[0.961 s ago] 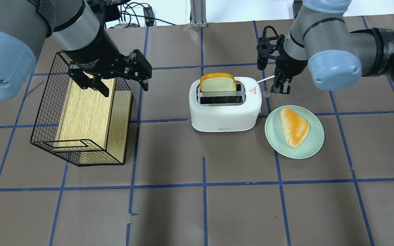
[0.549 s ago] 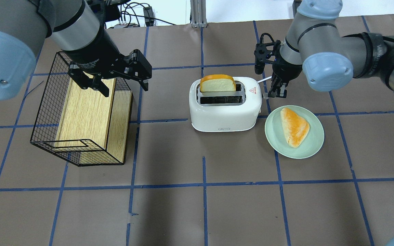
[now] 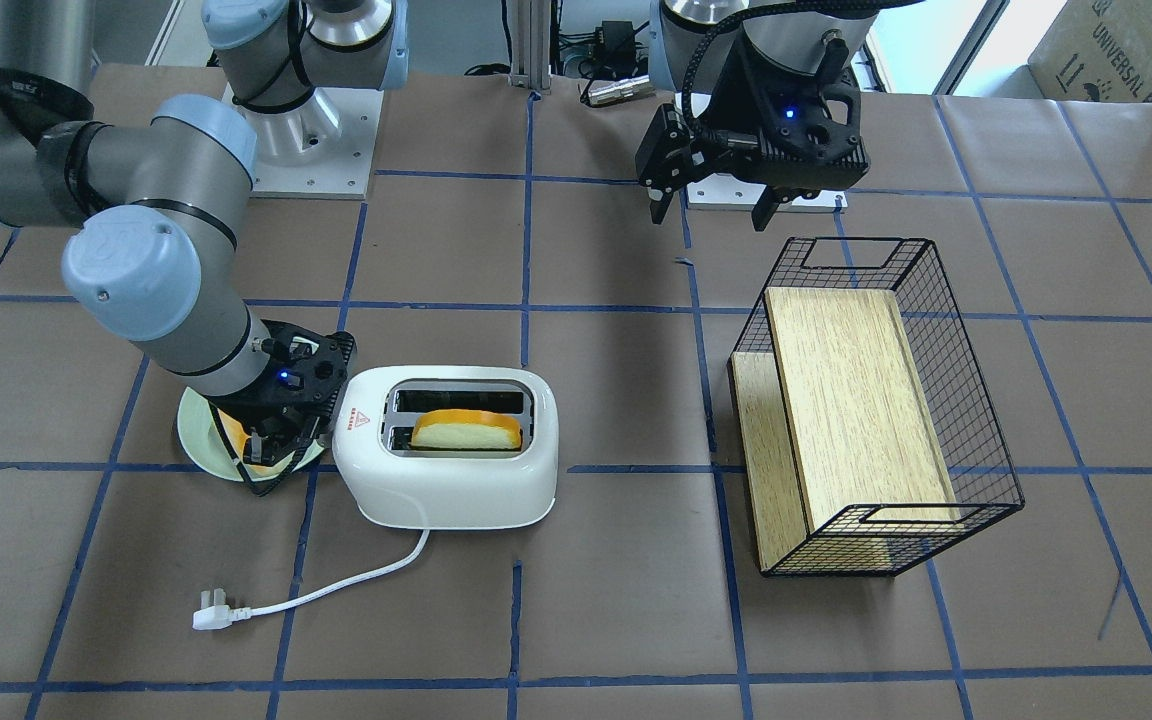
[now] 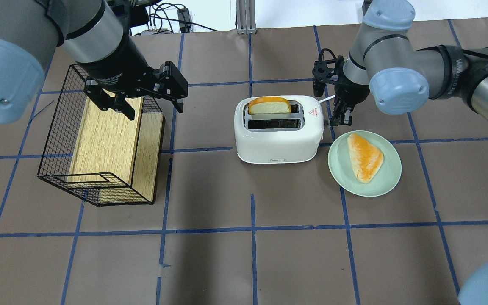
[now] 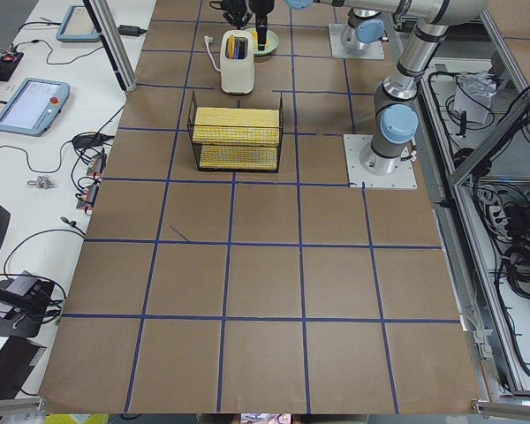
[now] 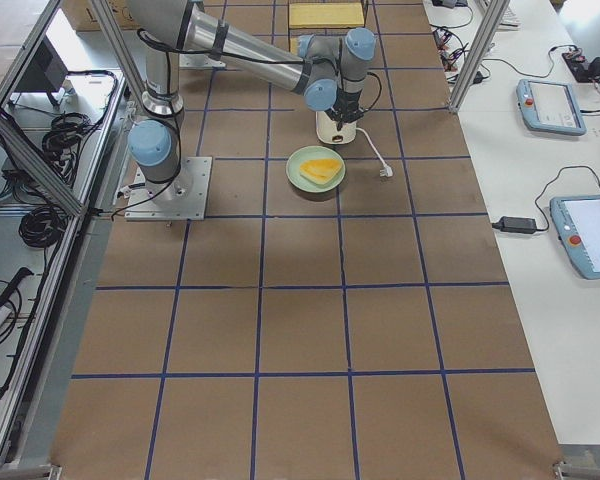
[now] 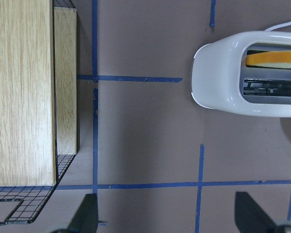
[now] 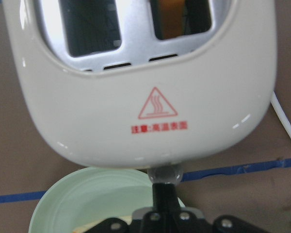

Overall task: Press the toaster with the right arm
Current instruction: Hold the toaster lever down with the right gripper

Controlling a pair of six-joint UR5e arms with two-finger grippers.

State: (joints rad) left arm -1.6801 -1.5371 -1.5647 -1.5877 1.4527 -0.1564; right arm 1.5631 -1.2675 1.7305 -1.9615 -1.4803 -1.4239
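The white toaster stands mid-table, with its red warning triangle facing the right wrist camera. A bread slice sits low in its far slot. My right gripper is shut, fingers together and pointing down at the toaster's right end. Its fingertips rest on the small grey lever knob. In the front view the same gripper is beside the toaster. My left gripper is open and empty, above the wire basket.
A pale green plate with a bread wedge lies right of the toaster, just under my right gripper. The toaster's white cord and plug lie loose behind it. The wire basket holds a wooden board.
My right gripper has moved down along the toaster's end onto the lever knob. The bread slice has sunk lower in its slot. The left arm has not moved.
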